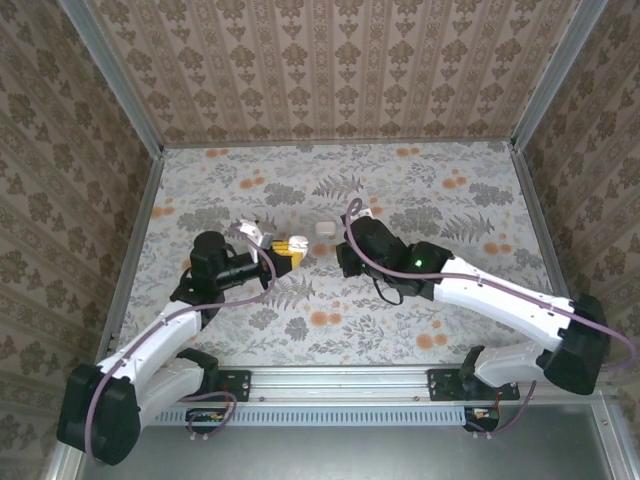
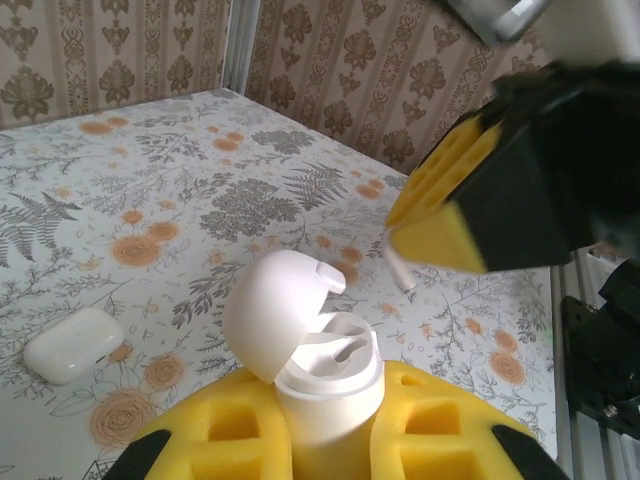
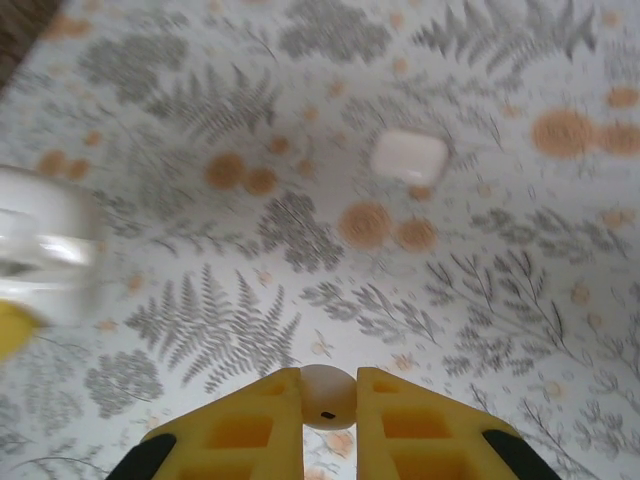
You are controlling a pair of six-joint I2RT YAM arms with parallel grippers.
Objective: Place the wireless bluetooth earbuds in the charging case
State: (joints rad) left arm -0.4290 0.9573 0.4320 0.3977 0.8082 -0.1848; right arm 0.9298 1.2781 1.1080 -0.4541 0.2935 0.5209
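**Earbud pinched beside the open case**

You have one tiny white plastic earbud (image 3: 327,402) clamped between the yellow pads of your right pincer (image 3: 328,382). In the left wrist view its stem pokes out just beside the white rounded charging case (image 2: 318,392), whose lid is hinged open. Your left pincer (image 2: 325,432) is clamped on that case. A second, closed white rounded-square case (image 2: 72,343) lies on the floral counter (image 1: 400,320), apart from both pincers.
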